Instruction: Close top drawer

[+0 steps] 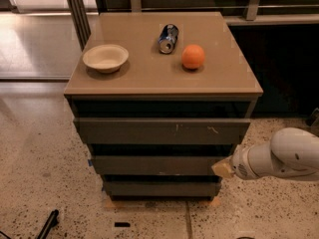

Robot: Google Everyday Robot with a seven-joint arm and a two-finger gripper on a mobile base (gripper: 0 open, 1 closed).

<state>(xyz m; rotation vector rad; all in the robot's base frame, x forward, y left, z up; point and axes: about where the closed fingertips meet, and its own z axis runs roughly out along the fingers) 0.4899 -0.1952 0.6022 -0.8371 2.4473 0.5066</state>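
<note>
The top drawer (162,131) is the widest grey-brown front under the tan counter top (149,73), with small pale scratch marks right of centre. Its front stands slightly proud of the two narrower drawer fronts below. My gripper (223,169) is at the end of the white arm (279,161) at the lower right. It sits in front of the right end of the middle drawer (157,165), below the top drawer and apart from it. Its white body and pale tip show.
A white bowl (105,58), a lying soda can (168,38) and an orange (193,57) rest on the counter top. The bottom drawer (162,188) is below. A dark object (47,224) lies on the speckled floor at the lower left.
</note>
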